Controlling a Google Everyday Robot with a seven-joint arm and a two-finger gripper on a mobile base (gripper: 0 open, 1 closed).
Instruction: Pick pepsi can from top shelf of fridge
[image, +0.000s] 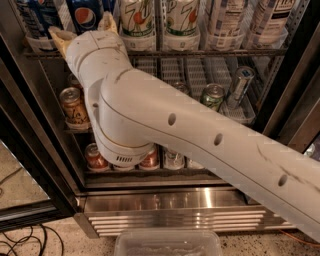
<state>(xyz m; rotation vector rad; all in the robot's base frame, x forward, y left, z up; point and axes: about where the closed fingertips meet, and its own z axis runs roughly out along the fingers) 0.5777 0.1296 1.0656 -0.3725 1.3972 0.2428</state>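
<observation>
The pepsi can (84, 15), blue with the round globe, stands at the left of the top shelf (210, 52) inside the fridge (175, 212). My gripper (83, 30) is at the top left, just in front of and slightly below the can. It is open, with one beige fingertip (58, 38) left of the can and the other (107, 22) right of it. The white arm crosses the view from the lower right and hides part of the middle racks.
White-green 7UP cans (137, 17) and white cans (225, 20) stand right of the pepsi can. A gold-brown can (74, 105) and a green can (213, 96) sit on the rack below, red cans (95, 157) lower still. A clear plastic tub (167, 244) lies on the floor.
</observation>
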